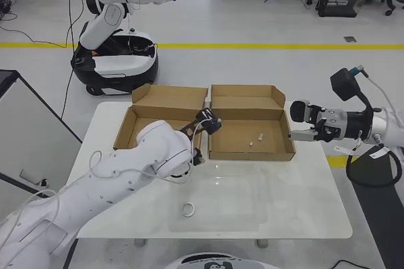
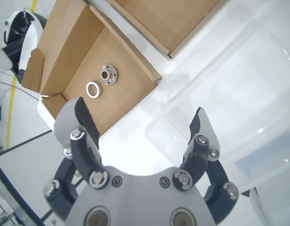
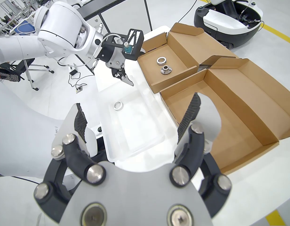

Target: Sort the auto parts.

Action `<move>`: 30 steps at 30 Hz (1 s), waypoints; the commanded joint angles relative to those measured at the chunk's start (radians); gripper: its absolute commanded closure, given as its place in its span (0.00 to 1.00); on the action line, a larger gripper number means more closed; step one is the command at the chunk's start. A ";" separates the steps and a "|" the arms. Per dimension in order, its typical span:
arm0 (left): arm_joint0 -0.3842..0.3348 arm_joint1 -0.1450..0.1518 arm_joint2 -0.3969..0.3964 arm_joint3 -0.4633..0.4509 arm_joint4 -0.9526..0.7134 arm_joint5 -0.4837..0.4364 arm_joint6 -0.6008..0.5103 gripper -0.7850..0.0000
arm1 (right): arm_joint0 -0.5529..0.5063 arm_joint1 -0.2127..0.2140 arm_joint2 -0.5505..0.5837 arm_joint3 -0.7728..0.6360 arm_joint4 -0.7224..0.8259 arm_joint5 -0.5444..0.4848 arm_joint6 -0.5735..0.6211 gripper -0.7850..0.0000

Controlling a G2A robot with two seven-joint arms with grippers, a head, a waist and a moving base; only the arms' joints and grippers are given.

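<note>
We take the step in hand to be the gap between a drop and the next pick. The left gripper (image 2: 140, 118) hangs with jaws spread and nothing between them by the near corner of the left cardboard box (image 1: 124, 131), just left of centre in the top view. In that box a ring (image 2: 93, 89) and a flanged hub (image 2: 108, 74) lie side by side, close but apart. The right gripper (image 3: 136, 114) is likewise spread wide and empty, by the right-hand wall of the right cardboard box (image 1: 286, 128), which holds two small pale parts (image 1: 259, 138) too small to name. One loose ring (image 1: 187, 210) waits unsorted in the clear tray (image 3: 140, 149), at lower centre of the top view. It lies flat, bore pointing straight up, and being round it has no long axis. The next move, we judge, calls for a descent from above with the jaws straddling its rim
</note>
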 commanded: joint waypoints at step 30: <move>-0.259 0.113 0.280 0.006 -0.416 -0.180 -0.009 0.00 | 0.000 0.000 0.000 0.000 0.000 0.000 0.000 0.00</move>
